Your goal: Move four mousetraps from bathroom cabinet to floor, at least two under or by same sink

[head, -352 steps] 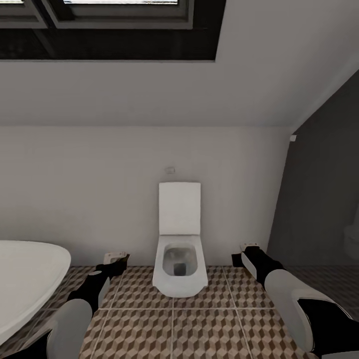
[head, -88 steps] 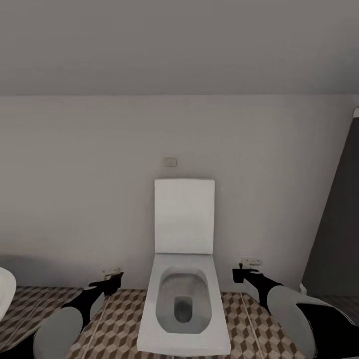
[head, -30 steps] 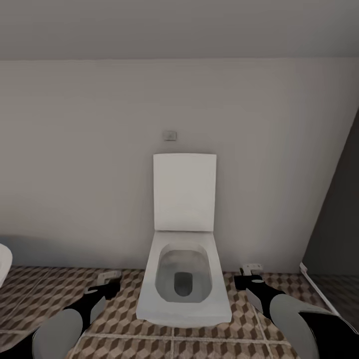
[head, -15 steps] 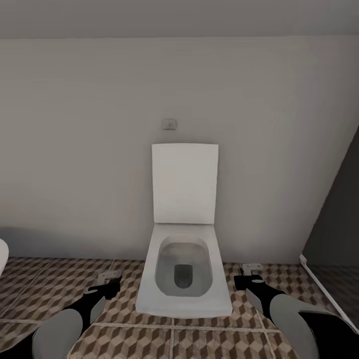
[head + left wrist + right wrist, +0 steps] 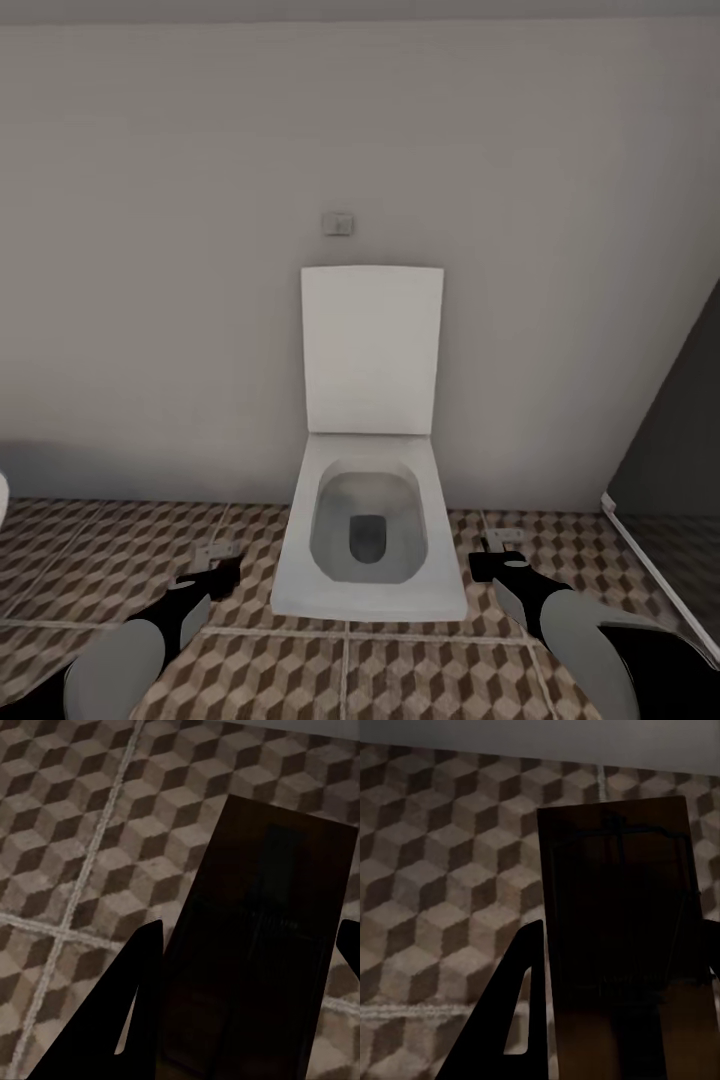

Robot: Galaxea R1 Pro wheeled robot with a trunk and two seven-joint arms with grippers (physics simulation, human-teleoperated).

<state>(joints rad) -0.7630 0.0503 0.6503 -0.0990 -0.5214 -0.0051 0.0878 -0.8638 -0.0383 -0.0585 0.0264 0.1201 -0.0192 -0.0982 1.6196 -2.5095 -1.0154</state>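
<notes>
Two robot arms reach forward over the bathroom floor (image 5: 110,545), one on each side of a white toilet (image 5: 368,540) that stands against a plain grey wall. The toilet's lid is raised upright against the wall, and a small square button plate (image 5: 339,224) sits on the wall just above it. The floor is tiled in a brown, beige and cream cube pattern with pale grout lines.

The left gripper (image 5: 214,572) hangs low over the tiles to the left of the toilet bowl. Its wrist camera shows a dark flat slab, a mousetrap (image 5: 259,945), clamped between the two black fingers (image 5: 139,997), with the tiled floor beneath it. The right gripper (image 5: 492,558) hangs at a similar height to the right of the bowl. Its wrist camera shows a second mousetrap (image 5: 622,937) pinched between its fingers (image 5: 521,997), a thin wire part faintly visible on top. A dark panel (image 5: 680,440) stands at the far right.
</notes>
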